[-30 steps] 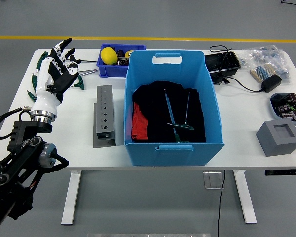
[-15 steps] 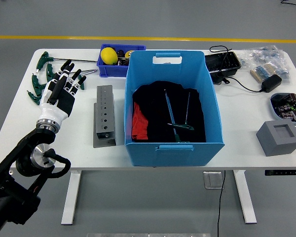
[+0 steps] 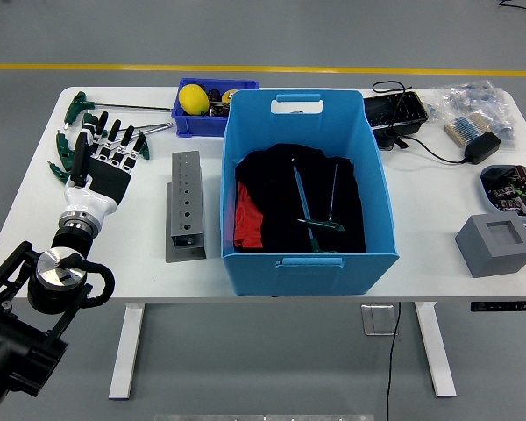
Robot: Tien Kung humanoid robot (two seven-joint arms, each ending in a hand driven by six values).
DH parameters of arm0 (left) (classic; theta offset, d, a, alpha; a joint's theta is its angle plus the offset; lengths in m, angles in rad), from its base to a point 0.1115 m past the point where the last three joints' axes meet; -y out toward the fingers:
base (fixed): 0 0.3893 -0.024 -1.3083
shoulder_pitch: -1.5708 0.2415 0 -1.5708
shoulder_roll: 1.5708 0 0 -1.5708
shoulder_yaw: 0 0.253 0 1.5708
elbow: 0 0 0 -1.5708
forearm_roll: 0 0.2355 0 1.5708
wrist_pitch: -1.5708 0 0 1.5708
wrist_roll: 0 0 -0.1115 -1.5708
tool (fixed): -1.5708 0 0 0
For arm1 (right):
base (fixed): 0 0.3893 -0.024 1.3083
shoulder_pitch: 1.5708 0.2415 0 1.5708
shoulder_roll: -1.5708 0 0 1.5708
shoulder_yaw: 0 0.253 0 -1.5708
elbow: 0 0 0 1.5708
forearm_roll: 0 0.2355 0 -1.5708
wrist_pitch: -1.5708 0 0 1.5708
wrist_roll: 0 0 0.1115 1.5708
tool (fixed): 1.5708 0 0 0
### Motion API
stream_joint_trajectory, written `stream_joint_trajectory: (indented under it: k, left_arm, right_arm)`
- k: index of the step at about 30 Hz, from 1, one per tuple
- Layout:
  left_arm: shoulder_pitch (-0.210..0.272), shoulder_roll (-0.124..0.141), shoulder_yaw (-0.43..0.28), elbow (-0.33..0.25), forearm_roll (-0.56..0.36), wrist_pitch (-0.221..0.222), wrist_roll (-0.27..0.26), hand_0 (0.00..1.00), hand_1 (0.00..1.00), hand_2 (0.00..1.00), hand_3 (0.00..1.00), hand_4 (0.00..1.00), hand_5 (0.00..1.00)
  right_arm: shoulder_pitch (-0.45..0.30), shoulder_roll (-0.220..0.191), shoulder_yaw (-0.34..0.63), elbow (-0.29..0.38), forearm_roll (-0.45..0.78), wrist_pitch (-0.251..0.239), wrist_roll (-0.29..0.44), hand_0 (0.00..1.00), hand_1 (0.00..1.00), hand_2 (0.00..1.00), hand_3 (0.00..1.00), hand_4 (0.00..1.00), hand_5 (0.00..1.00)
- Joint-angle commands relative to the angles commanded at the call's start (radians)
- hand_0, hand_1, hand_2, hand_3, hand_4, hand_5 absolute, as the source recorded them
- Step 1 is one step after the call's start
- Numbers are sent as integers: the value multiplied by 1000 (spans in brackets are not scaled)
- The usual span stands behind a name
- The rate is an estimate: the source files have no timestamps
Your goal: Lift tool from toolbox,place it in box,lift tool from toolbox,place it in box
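Two tools (image 3: pixel 314 210) already lie in the blue box (image 3: pixel 309 193), on dark cloth; we see their thin shafts running roughly from the far side toward the near side, with a green T-handle at the near end. More green-handled tools (image 3: pixel 81 123) lie on the surface (image 3: pixel 438 202) at the far left, the longest shaft running left to right toward the small blue bin (image 3: pixel 203 118). We see the left hand (image 3: pixel 101 162) over these tools, palm upward, fingers extended and spread, pointing away from us, holding nothing. A grey perforated block (image 3: pixel 185 206), the tool holder, stands between the hand and the box, its long axis running near to far
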Motion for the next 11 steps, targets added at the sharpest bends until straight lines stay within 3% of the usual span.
stream_joint_trajectory:
  k: [11]
  left_arm:
    - [0, -1, -26, -7, 9, 1, -1, 780, 855, 915, 722, 656, 376]
  right_arm:
    - [14, -13, -114, 0, 110, 5, 25, 607, 658, 760, 631, 784, 762]
